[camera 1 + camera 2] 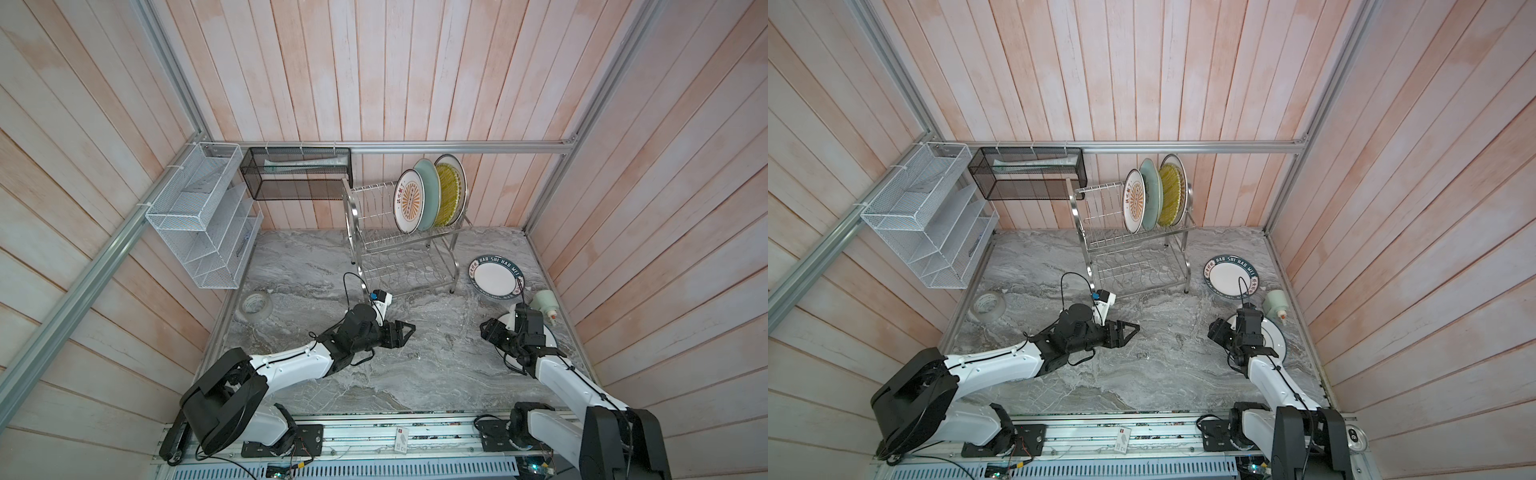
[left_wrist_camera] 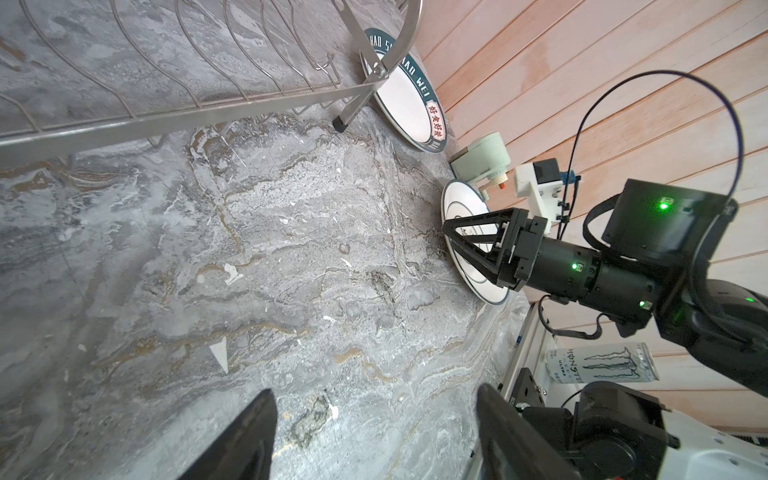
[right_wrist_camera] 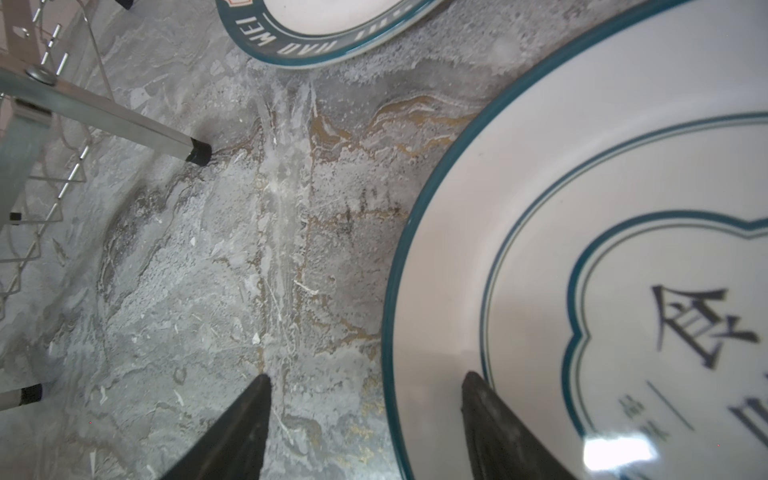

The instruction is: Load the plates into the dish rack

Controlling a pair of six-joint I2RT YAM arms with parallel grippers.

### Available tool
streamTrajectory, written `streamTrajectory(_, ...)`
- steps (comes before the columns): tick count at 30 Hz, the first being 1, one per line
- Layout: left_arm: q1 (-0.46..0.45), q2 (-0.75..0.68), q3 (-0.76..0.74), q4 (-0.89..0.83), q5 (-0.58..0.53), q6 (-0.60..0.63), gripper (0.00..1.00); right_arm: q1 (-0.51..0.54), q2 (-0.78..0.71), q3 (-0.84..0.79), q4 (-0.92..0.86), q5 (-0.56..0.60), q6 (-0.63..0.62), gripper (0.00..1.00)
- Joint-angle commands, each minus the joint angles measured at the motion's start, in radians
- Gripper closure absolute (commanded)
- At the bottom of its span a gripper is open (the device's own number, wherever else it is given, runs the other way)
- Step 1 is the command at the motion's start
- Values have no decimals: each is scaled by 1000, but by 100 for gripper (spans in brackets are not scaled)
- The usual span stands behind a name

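Right tool [image 3: 366,378] gapes empty astride the rim of the cloud plate [image 3: 519,187], flat on the bench [image 3: 232,270] near the rack [image 1: 399,257]; left tool [image 2: 374,394] open, idle; pickup step I reckon, next I close and lift.

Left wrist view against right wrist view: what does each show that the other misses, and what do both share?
Left wrist only: Monster can, pale green container, plank wall. Right wrist only: black lettering inside the cloud-outline plate. Both: that plate, the lettered-rim plate, a dish rack foot, marble table.
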Motion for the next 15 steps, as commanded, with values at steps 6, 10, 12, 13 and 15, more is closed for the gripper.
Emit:
streamTrajectory(6, -3, 21, 23, 20, 20, 0, 24, -1, 15, -13, 30, -133, 5, 27)
streamTrajectory(10, -3, 29, 26, 23, 21, 0, 24, 10, -3, -14, 32, -152, 11, 27)
streamTrajectory(12, -3, 34, 29, 24, 22, 1, 24, 21, -7, -8, 20, -148, 10, 27)
streamTrajectory(13, -4, 37, 30, 25, 24, -1, 24, 28, -9, -7, 19, -145, 10, 27)
streamTrajectory(15, -4, 42, 31, 30, 28, -5, 24, 45, -9, -8, 20, -142, 16, 27)
